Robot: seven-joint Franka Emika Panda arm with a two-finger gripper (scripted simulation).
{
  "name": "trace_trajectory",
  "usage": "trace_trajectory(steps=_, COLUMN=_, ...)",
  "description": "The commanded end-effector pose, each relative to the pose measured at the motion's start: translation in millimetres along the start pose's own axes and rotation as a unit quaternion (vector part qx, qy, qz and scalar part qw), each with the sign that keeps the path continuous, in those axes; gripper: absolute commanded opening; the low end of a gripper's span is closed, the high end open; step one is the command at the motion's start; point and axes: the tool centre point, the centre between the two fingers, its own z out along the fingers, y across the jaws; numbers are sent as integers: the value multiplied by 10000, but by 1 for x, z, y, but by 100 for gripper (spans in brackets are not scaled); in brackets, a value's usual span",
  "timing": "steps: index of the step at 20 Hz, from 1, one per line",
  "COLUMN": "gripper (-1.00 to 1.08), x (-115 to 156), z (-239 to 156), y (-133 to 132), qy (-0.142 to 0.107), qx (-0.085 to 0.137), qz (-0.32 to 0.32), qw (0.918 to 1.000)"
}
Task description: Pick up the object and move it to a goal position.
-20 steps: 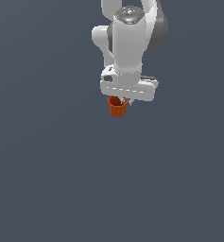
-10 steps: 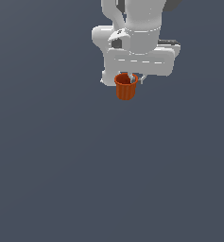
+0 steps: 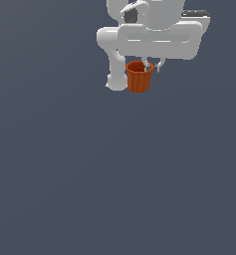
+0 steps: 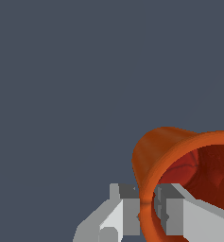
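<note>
— Jaws look nearly closed to me, pinching something thin. What have they got?

— One wall of that orange-red ribbed cup (image 3: 139, 77). In the wrist view the gripper (image 4: 149, 208) has one finger (image 4: 127, 208) on the outside of the cup's (image 4: 179, 165) rim and the other inside it, so the rim runs right between them.

— So it's gripped, not just resting there?

— Gripped. From the exterior view the cup hangs directly beneath the gripper (image 3: 145, 67), mouth up against the white hand, base pointing down, with only dark grey background under it.

— Straight or tilted?

— Close to upright, tapering to the base. It is clearly narrower than the white gripper body above it.

— Anything inside the cup?

— From the wrist view I can see into the mouth: only the red inner wall and one finger reaching in. Deeper down it is shadowed, so I cannot tell more.

— And nothing else touching it?

— Only the fingers at the rim.
</note>
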Motion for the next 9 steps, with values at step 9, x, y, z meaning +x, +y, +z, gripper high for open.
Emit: trace_trajectory(steps=9, gripper=-100, x=0, z=-8, y=-3, qy=2, qx=2, qz=1, qw=10000)
